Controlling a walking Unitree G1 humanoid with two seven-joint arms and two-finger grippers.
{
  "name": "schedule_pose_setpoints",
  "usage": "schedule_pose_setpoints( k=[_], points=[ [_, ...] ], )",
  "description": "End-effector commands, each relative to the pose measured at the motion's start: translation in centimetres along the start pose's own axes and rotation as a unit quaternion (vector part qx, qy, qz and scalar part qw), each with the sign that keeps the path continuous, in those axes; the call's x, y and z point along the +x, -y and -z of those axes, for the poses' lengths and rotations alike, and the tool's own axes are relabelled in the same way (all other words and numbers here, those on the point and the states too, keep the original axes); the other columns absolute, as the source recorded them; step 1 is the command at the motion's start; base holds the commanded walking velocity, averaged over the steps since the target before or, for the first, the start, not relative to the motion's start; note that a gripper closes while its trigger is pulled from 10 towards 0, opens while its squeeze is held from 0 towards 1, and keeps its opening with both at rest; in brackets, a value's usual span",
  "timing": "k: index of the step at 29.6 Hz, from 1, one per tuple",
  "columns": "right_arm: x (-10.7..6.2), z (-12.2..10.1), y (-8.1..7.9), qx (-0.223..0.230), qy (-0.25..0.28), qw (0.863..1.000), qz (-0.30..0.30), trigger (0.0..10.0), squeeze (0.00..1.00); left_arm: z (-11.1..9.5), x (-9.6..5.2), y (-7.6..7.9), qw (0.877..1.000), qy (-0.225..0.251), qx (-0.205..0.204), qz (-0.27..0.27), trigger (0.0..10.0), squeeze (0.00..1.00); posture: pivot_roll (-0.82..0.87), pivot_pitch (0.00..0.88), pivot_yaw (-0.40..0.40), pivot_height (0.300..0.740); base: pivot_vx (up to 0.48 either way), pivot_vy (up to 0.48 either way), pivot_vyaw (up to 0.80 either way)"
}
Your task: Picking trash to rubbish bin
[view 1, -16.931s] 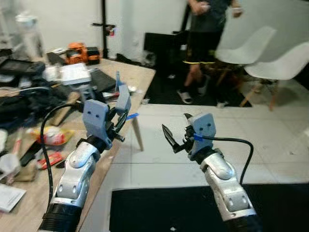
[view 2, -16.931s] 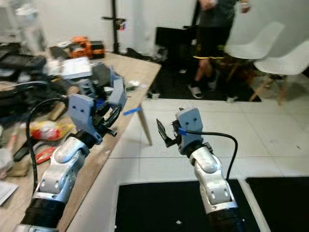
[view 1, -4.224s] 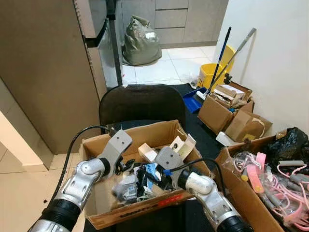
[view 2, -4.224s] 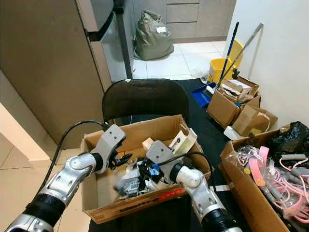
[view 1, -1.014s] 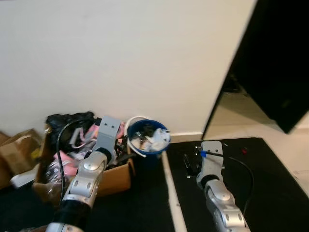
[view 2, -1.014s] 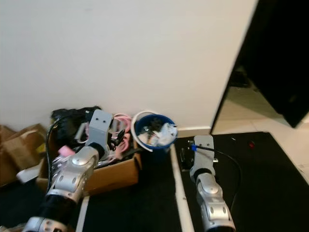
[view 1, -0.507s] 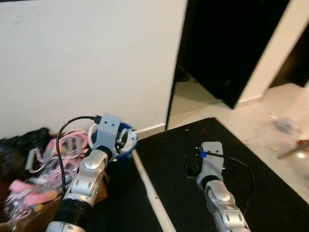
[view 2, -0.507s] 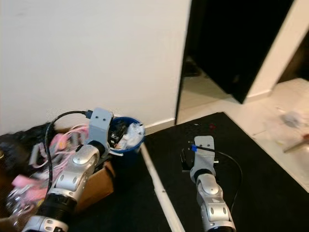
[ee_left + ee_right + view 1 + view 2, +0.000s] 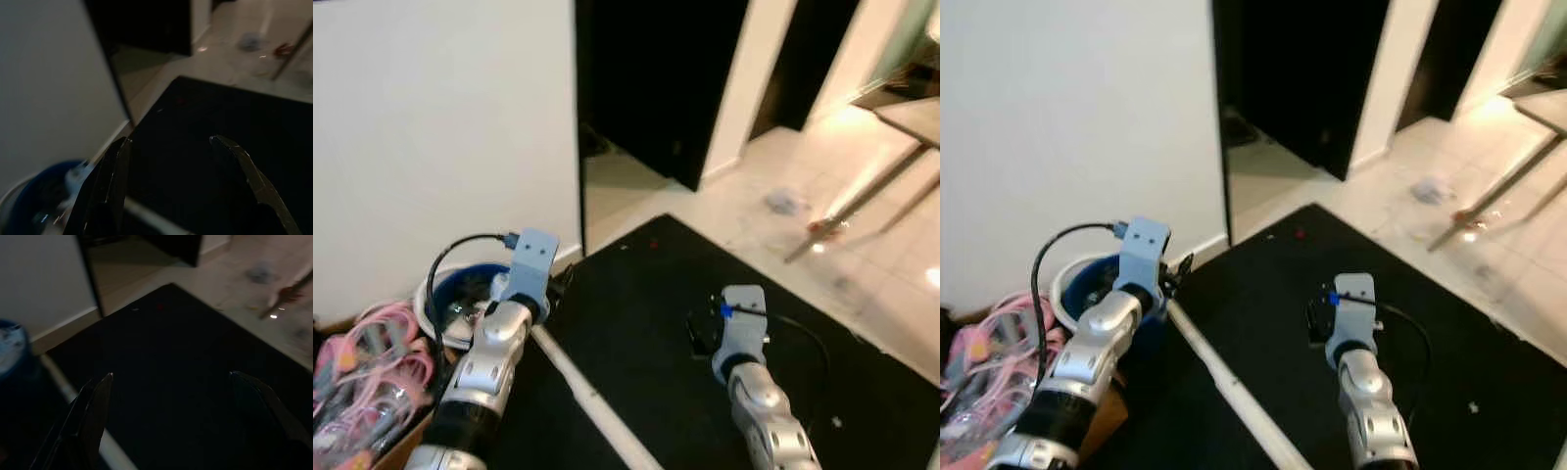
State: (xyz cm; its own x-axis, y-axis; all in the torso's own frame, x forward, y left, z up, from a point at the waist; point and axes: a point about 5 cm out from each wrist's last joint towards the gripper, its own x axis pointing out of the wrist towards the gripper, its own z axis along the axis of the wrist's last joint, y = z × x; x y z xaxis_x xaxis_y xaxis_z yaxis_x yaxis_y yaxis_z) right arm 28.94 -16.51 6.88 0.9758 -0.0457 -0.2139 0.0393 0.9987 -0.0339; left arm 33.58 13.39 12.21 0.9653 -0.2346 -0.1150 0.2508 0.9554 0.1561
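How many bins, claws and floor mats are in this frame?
Bin: 1
Claws: 2, the left claw and the right claw, both open with nothing in them
Black floor mats: 2
Total: 5

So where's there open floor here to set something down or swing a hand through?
The black matting is bare from the white strip to the tiled floor. It is crowded by the wall: the blue bin, pink clutter and left end effector.
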Motion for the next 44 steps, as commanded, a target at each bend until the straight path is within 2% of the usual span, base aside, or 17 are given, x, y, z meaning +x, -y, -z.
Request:
schedule_pose_setpoints(
  k=[1, 18, 44],
  points=[
    [-0.1, 0.2, -0.1, 0.001, -0.007, 1.0, -0.003, 10.0, 0.0, 0.1, -0.1, 0.1, 1.0, 0.006, 0.005, 0.003, 10.0, 0.0, -0.06, 0.051, 0.021, 0.74, 0.0, 0.0, -0.8],
    [-0.1, 0.0, 0.1, -0.009, 0.004, 1.0, -0.004, 10.0, 0.0, 0.3, -0.1, 0.0, 1.0, 0.012, 0.008, -0.004, 10.0, 0.0, -0.07, 0.029, 0.013, 0.74, 0.0, 0.0, -0.8],
    [-0.3, 0.2, 0.0, -0.003, -0.003, 1.0, 0.0, 10.0, 0.0, 0.5, -0.3, 1.6, 0.998, 0.021, 0.016, 0.055, 10.0, 0.0, -0.07, 0.024, 0.012, 0.74, 0.0, 0.0, -0.8]
  ],
)
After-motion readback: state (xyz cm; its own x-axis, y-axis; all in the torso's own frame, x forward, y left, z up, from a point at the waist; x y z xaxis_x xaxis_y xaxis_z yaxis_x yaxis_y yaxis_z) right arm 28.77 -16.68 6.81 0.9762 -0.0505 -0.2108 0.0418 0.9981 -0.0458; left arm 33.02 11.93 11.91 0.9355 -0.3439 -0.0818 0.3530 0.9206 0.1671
